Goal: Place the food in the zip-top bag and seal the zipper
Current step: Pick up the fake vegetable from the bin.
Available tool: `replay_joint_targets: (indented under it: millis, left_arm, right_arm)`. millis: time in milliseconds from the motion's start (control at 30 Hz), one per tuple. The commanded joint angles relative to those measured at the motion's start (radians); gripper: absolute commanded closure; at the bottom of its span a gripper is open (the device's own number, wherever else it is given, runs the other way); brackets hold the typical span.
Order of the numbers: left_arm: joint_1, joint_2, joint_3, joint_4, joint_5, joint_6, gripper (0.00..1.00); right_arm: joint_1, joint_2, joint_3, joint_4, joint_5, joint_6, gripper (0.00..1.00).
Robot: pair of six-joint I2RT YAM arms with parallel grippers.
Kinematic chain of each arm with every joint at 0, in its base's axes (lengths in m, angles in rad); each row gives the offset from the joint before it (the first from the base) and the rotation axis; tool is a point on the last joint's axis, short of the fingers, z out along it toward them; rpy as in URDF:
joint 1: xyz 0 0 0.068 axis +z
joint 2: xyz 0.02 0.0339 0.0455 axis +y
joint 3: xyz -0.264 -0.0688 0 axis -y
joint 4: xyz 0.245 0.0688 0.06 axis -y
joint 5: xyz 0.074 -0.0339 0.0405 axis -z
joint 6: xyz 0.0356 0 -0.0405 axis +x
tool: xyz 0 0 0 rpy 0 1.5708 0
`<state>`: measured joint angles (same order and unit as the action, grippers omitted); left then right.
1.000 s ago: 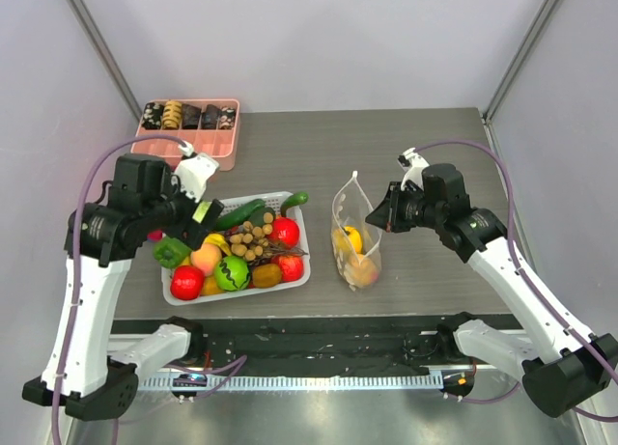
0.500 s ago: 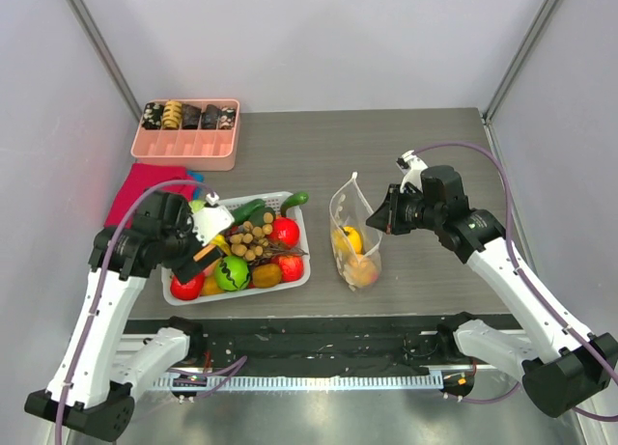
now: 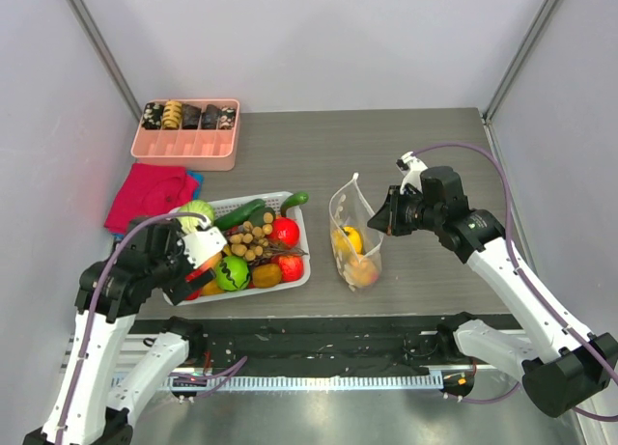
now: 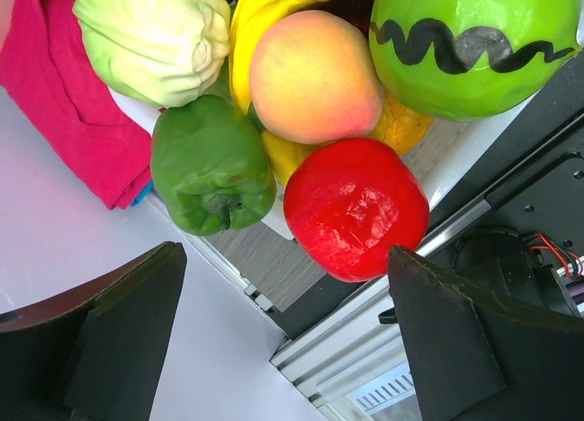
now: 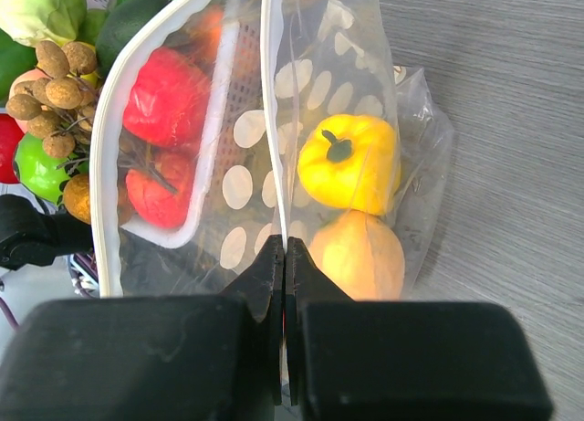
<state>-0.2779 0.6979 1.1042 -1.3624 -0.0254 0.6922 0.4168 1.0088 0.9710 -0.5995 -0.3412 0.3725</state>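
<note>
**A:** Left claw (image 4: 285,257) gapes wide and empty over the basket's (image 3: 261,288) seven-o'clock corner. Right claw (image 5: 285,257) is pinched tight on the bag's (image 5: 338,37) rim.

**B:** Where's the bag?

**A:** Just beside the basket at its three o'clock, mouth up. I'd say that one pinch is all that props it. A yellow pepper (image 5: 349,161) and a peachy fruit (image 5: 358,252) are inside, and the rest of the food is heaped in the basket.

**B:** Biggest worry?

**A:** The basket. A claw closing that near the corner could catch the rim and drag or tip the whole heap.

**B:** Then?

**A:** The bag is floppy. If the pinch slips or tugs, it probably folds, the mouth shuts and the fruit rolls out.

**B:** And the fruit?

**A:** The apple (image 4: 356,206) lies below the open fingers, round and glossy. An off-centre squeeze could squirt it toward six o'clock, off the table. The green pepper (image 4: 212,165) at the rim could get knocked too.

**B:** Smallest?

**A:** The zipper (image 5: 270,120). The mouth looks narrow, so incoming fruit could snag it. Bunched plastic would later keep it from sealing.
</note>
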Motion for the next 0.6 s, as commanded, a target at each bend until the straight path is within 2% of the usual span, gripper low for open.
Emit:
replay_joint_targets:
  millis: [0, 133, 333, 567]
  left_arm:
    - [0.005, -0.009, -0.024, -0.302, 0.016, 0.009, 0.03]
    - [0.005, -0.017, -0.078, -0.302, 0.019, 0.032, 0.02]
    - [0.005, -0.017, -0.079, -0.299, 0.047, 0.047, 0.01]
    - [0.005, 0.034, -0.078, -0.300, -0.016, 0.017, 0.02]
  right_arm:
    - [0.002, -0.006, 0.009, 0.012, 0.022, -0.017, 0.99]
    - [0.000, -0.013, 0.015, -0.002, 0.031, -0.029, 0.99]
    - [0.000, -0.024, 0.017, -0.010, 0.042, -0.027, 0.99]
    - [0.002, -0.029, 0.024, -0.014, 0.051, -0.026, 0.99]
